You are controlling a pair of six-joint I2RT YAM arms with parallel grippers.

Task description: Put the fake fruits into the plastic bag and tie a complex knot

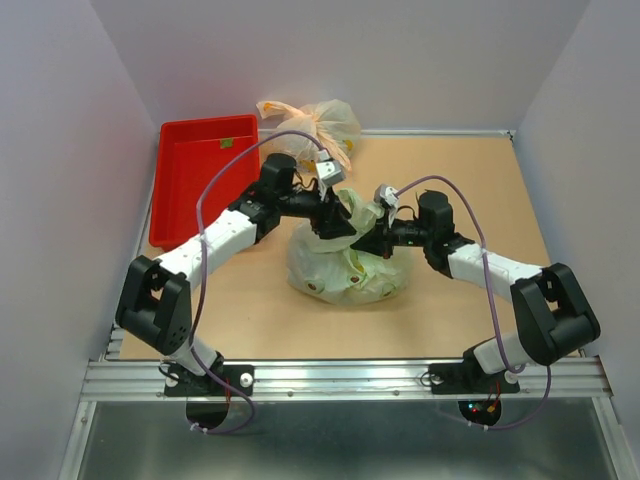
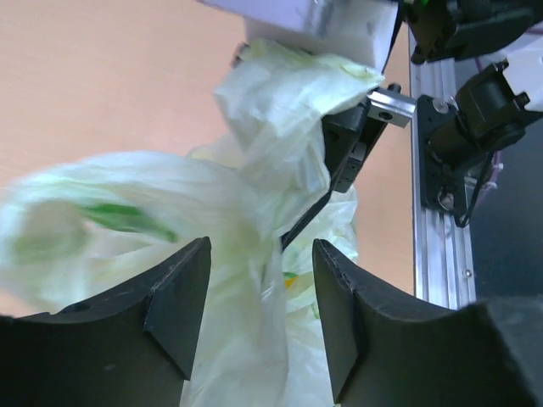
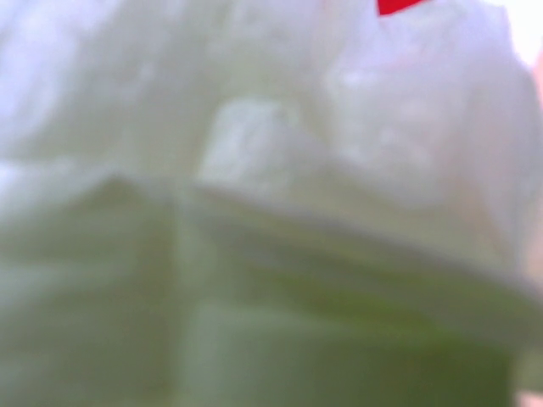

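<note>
The pale-green plastic bag (image 1: pixel 345 268) sits bulging in the middle of the table. The fake fruits show as green (image 2: pixel 127 219) and yellow (image 2: pixel 291 280) patches and round pale-green shapes with dark red-brown centres through its film. My left gripper (image 1: pixel 330 225) is over the bag's top. In the left wrist view it (image 2: pixel 259 314) is open, with a loose strand of the bag (image 2: pixel 254 254) hanging between the jaws. My right gripper (image 1: pixel 372 240) is at the bag's top from the right, its black fingers (image 2: pixel 344 157) draped in a bag handle. The right wrist view is filled with blurred plastic (image 3: pixel 271 212), hiding its fingers. No knot shows.
An orange-peach knotted bag (image 1: pixel 312 122) lies at the back of the table, just behind the left wrist. A red tray (image 1: pixel 203 175) stands at the back left. White walls close in the sides and back. The aluminium rail (image 1: pixel 340 378) runs along the near edge.
</note>
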